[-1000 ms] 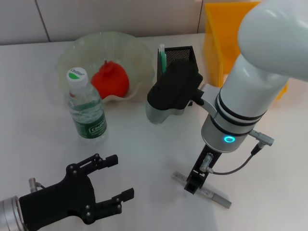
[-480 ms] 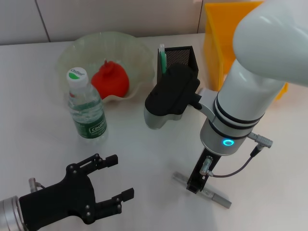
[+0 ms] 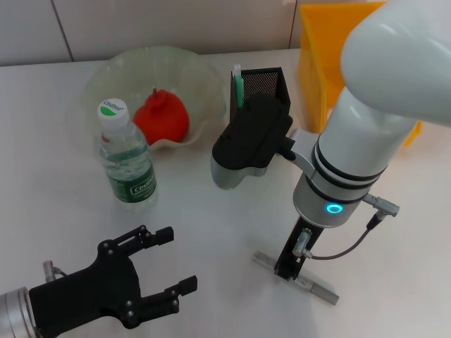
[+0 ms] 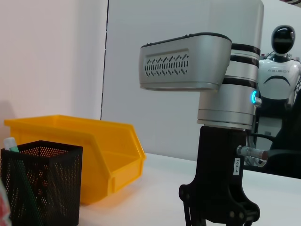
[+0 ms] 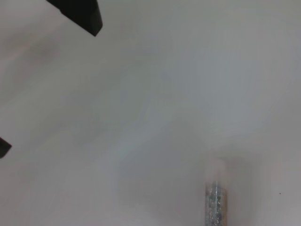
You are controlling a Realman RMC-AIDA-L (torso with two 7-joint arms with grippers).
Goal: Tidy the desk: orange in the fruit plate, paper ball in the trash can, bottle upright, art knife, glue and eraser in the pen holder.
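So the art knife [image 3: 296, 278] is lying flat on the white desk [image 3: 211, 232], near the front right, and the right gripper [image 3: 285, 270] is lowered straight onto its middle, touching or just about. Whether the fingers are clamped on it can't be told, they're hidden by the gripper body. The pen holder [image 3: 262, 86] is well apart behind it, the bottle [image 3: 125, 155] is stood upright, and the left gripper [image 3: 165, 271] is parked front left with fingers spread.
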